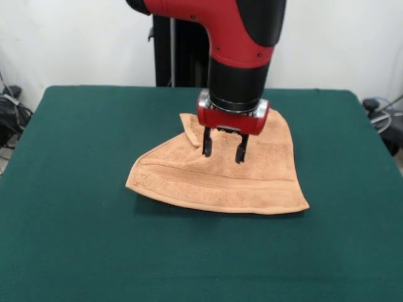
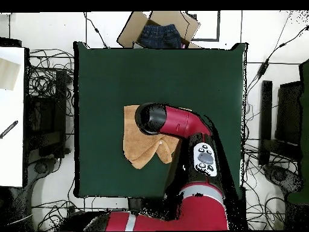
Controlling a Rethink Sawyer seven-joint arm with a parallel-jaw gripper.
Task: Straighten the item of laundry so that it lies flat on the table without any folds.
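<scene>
Peach-orange towel on a dark green bench, under a red and black arm.

The towel (image 1: pixel 220 179) below the claw (image 1: pixel 223 151) is a plain peach-orange, with a woven band of the same colour running across it just in front of the claw. The bench (image 1: pixel 75 239) all round is an even dark green with no pattern. The claw has black fingers (image 1: pixel 206 143) under a red housing with a silver ring; the arm (image 1: pixel 242 38) above is black and glossy red. Behind the arm, the wall is white.
</scene>
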